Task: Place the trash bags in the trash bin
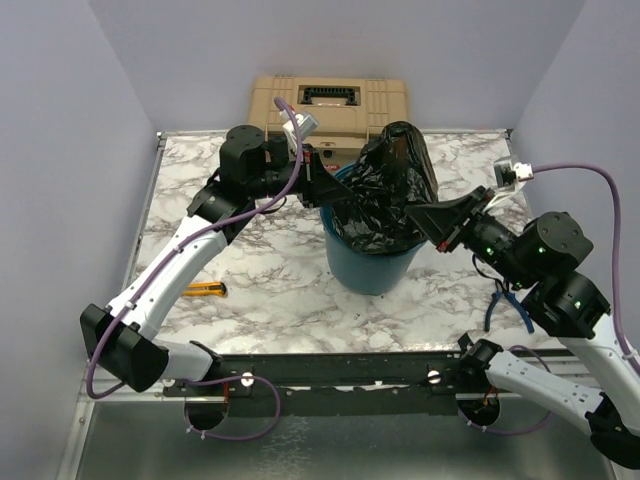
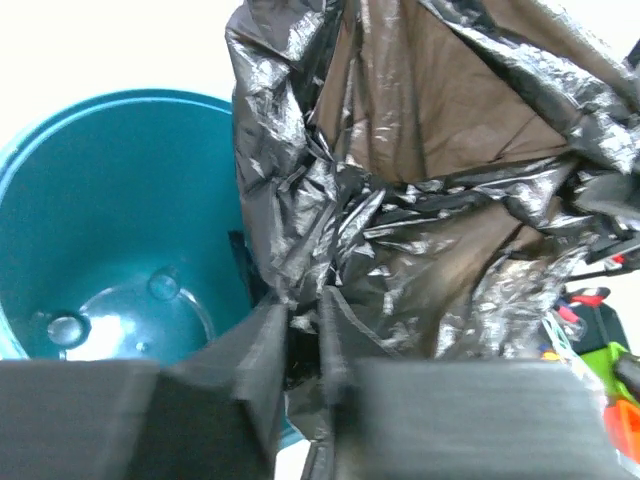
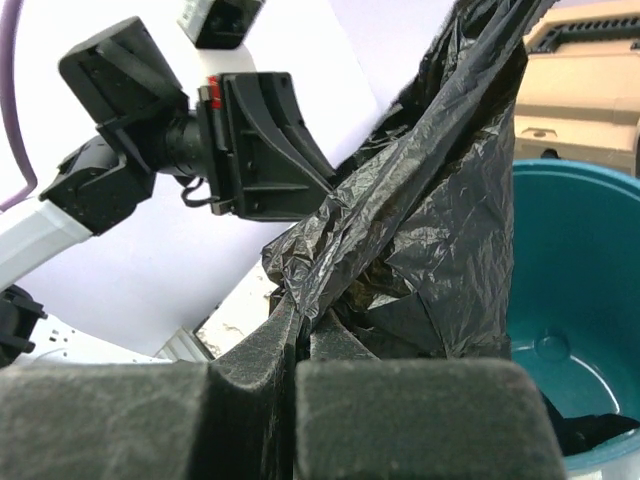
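A thin, glossy, crinkled black plastic trash bag (image 1: pixel 395 185) sits partly in and partly above a round teal-blue plastic trash bin (image 1: pixel 372 272). The bin stands upright near the middle of a white desk with grey marble veins (image 1: pixel 265 265). In the top view the bag covers most of the bin's mouth, and its upper part rises in a wrinkled heap above the far rim. Just behind the bin, at the far edge of the desk, stands a tan rectangular plastic toolbox (image 1: pixel 330 103) with a black handle on its lid.

The left tool (image 1: pixel 325 188) reaches the bag from the left, over the bin's rim. In the left wrist view its two fingers stand close together with only a narrow slit between them. The edge of the black film goes down into this slit, so the tool is clamped on the bag. Beside it the inside of the bin is bare, and the smooth teal bottom is visible.

The right tool (image 1: pixel 418 213) meets the bag from the right. In the right wrist view its fingers are pressed together and a fold of the film is pinched between them. The bag hangs between both tools.

A small yellow and black object (image 1: pixel 207 290) lies on the desk to the left of the bin. It is too small to tell what it is.
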`<action>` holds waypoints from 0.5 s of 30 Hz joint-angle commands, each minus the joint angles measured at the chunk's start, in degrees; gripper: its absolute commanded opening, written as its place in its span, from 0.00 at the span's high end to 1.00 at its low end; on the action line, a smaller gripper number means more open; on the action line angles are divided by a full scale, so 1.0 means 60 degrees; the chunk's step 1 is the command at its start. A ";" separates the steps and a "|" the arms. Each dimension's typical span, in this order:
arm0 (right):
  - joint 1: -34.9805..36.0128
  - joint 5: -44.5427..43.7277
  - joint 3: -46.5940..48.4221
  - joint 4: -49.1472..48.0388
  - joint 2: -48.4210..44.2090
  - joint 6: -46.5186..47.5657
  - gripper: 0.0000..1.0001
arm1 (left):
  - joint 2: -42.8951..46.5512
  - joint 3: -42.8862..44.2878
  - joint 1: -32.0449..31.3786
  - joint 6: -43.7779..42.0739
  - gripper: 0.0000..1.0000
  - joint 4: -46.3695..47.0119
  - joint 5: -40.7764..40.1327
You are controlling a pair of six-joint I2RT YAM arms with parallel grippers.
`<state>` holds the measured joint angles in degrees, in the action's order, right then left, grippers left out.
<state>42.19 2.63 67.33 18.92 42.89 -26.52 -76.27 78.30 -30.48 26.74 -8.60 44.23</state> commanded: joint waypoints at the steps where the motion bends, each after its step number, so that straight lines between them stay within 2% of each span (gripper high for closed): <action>1: -0.0027 -0.0866 -0.0420 0.0563 -0.0291 -0.0360 0.98 | 0.0148 0.0147 0.0026 -0.0072 0.95 0.0460 0.0719; 2: -0.0023 -0.1448 -0.0462 0.0979 -0.0317 -0.0518 0.96 | 0.0237 0.0104 0.0026 -0.0086 1.00 0.0464 0.0519; 5: -0.0027 -0.2910 -0.0441 0.2401 -0.0354 -0.1194 0.78 | 0.0520 -0.0042 0.0034 -0.0098 1.00 0.0445 -0.0029; 7: -0.0023 -0.3022 -0.0489 0.2687 -0.0493 -0.1369 0.58 | 0.0614 -0.0057 0.0032 -0.0044 1.00 0.0446 -0.0191; 8: -0.0026 -0.2965 -0.0533 0.2649 -0.0599 -0.1458 0.51 | 0.0636 -0.0046 0.0038 -0.0007 1.00 0.0446 -0.0213; 11: -0.0027 -0.2985 -0.0565 0.2454 -0.0901 -0.1668 0.43 | 0.0696 0.0024 0.0035 0.0060 1.00 0.0439 -0.0212; 15: -0.0029 -0.2951 -0.0397 0.2559 -0.0976 -0.1977 0.42 | 0.0798 0.0099 0.0037 0.0126 1.00 0.0431 -0.0367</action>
<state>42.15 -12.78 64.03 32.32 38.04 -35.42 -72.99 78.24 -30.48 27.00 -7.25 43.99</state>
